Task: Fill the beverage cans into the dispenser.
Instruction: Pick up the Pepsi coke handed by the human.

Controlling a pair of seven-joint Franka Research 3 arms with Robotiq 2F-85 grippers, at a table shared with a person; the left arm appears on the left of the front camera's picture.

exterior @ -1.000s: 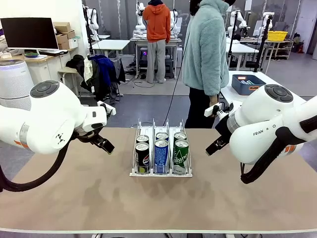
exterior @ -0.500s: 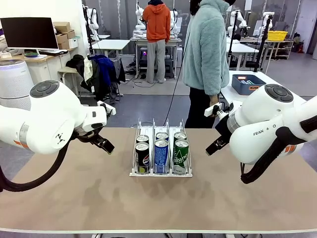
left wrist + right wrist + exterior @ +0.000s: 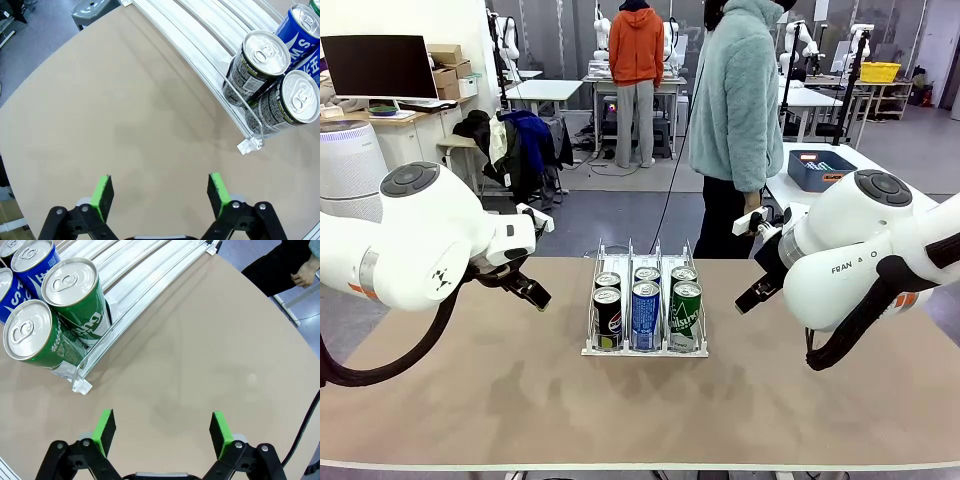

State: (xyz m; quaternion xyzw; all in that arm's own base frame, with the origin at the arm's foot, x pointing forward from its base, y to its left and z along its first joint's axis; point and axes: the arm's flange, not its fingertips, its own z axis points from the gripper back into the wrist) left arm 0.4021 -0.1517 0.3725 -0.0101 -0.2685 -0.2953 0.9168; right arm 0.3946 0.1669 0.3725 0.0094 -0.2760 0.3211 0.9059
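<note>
The dispenser (image 3: 595, 348) stands mid-table with three lanes, two cans in each. Black cans (image 3: 608, 317) fill the left lane, blue ones (image 3: 646, 314) the middle, green ones (image 3: 685, 315) the right. My left gripper (image 3: 533, 293) hovers open left of the rack, above bare table. In the left wrist view its green pads (image 3: 103, 195) are wide apart, with the black cans (image 3: 257, 65) at the upper right. My right gripper (image 3: 752, 291) hovers open to the right of the rack. The right wrist view has the green cans (image 3: 75, 300) at the upper left, pads (image 3: 220, 428) apart.
A person in a light fleece stands at the far edge of the table (image 3: 470, 400), one hand (image 3: 303, 275) hanging near the table's corner. A blue bin (image 3: 817, 169) sits on another table behind.
</note>
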